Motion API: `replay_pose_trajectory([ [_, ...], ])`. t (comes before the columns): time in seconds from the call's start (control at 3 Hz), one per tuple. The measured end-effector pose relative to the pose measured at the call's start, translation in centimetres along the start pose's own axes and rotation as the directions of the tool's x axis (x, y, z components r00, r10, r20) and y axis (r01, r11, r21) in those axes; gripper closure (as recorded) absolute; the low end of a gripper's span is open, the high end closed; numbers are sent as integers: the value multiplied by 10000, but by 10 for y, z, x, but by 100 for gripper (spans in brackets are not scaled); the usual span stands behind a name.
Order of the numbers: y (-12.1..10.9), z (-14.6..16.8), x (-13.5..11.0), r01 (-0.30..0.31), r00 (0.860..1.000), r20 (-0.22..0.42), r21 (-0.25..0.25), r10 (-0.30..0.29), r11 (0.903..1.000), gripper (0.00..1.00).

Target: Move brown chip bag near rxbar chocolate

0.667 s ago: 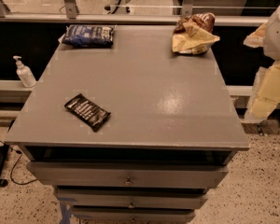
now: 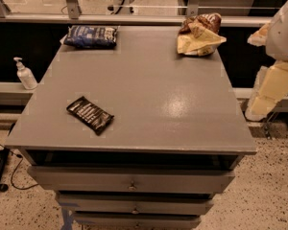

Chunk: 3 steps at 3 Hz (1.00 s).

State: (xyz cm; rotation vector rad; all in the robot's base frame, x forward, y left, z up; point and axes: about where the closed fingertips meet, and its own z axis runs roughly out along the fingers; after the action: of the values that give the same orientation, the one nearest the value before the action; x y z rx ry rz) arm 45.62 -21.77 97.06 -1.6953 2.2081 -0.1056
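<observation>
The brown chip bag (image 2: 199, 34) lies crumpled at the table's far right corner, with its dark brown front and cream-yellow edges showing. The rxbar chocolate (image 2: 90, 114), a small flat black wrapper with white lettering, lies near the front left of the grey table top (image 2: 149, 95). My gripper (image 2: 269, 92) hangs off the table's right side, level with the table's middle. It is below and to the right of the chip bag and touches nothing.
A dark blue bag (image 2: 91, 36) lies at the far left corner. A white pump bottle (image 2: 25, 74) stands on a ledge left of the table. Drawers (image 2: 132, 181) are under the top. A railing runs behind the table.
</observation>
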Motion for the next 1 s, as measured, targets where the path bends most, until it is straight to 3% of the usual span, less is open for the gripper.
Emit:
replay_pose_trajectory([
  [0.33,-49,27,-6,-69,9979,647,632,28,9980,0],
  [0.67,-120,53,-15,-464,9884,1503,1576,225,9864,0],
  [1.0,-184,76,-20,-1203,9695,2347,2041,708,9715,0],
])
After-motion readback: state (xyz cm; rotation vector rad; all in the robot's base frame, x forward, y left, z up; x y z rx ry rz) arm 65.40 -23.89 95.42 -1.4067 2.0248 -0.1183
